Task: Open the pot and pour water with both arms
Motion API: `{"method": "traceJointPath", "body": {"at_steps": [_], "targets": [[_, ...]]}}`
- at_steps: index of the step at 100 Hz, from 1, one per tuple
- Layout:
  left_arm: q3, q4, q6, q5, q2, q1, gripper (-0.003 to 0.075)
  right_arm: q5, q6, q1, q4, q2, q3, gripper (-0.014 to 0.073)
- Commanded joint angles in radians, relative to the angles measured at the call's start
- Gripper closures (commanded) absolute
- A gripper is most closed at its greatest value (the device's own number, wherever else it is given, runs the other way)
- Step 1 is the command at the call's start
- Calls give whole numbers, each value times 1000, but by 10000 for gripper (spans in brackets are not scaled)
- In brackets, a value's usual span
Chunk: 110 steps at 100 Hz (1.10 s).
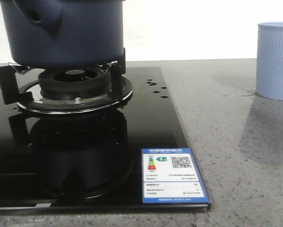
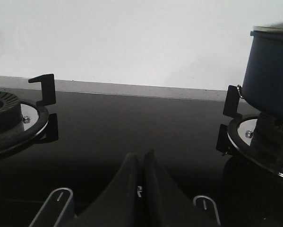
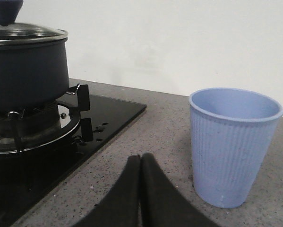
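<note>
The dark navy-blue pot [image 1: 65, 30] stands on the right burner's black supports, its stubby holed handle [image 1: 42, 18] facing the front camera. In the right wrist view the pot [image 3: 25, 71] carries a glass lid [image 3: 28, 34] with a dark knob [image 3: 5, 12]. It also shows in the left wrist view [image 2: 271, 71]. My left gripper [image 2: 141, 156] is shut and empty, low over the black glass hob between the two burners. My right gripper [image 3: 140, 158] is shut and empty over the grey counter, between the hob and the cup. Neither gripper shows in the front view.
A pale blue ribbed cup [image 3: 233, 144] stands upright on the speckled counter right of the hob; it also shows in the front view [image 1: 275, 59]. The hob [image 1: 146, 123] bears an energy label [image 1: 172, 175]. A second burner [image 2: 11, 120] lies left. A white wall stands behind.
</note>
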Motion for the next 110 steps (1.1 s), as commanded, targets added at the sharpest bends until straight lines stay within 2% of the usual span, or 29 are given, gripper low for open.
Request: {"method": "traceJointPath", "body": {"at_steps": [1, 94, 105, 110], "targets": [[15, -11, -12, -67, -25, 4, 736, -43, -6, 3, 44, 3, -24, 655], [15, -11, -12, -67, -25, 4, 736, -10, -4, 26, 45, 3, -24, 655], [15, -11, -12, -67, -25, 4, 736, 57, -17, 54, 112, 3, -24, 655], [15, -11, -12, -67, -25, 4, 736, 96, -97, 84, 195, 3, -24, 655]]}}
